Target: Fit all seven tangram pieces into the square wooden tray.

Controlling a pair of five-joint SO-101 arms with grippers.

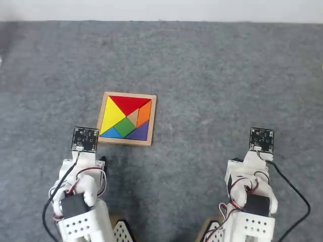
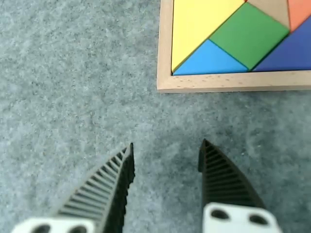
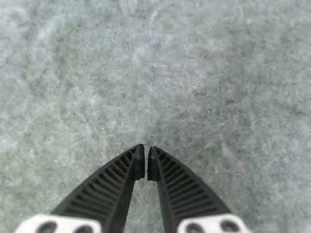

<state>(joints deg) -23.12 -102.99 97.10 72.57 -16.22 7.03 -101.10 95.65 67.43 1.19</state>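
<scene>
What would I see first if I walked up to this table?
The rainbow of tangram pieces packed into the square wooden tray, bright against the grey mat. Next, the left tool, open, just short of the tray's near edge, and the right tool, shut, over bare mat farther off.

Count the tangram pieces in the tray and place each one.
7, all inside the wooden tray: red triangle far edge, yellow triangle left, orange piece right, tan triangle centre, green square beside it, blue triangle near-left, purple triangle near-right. None looks hidden.
</scene>
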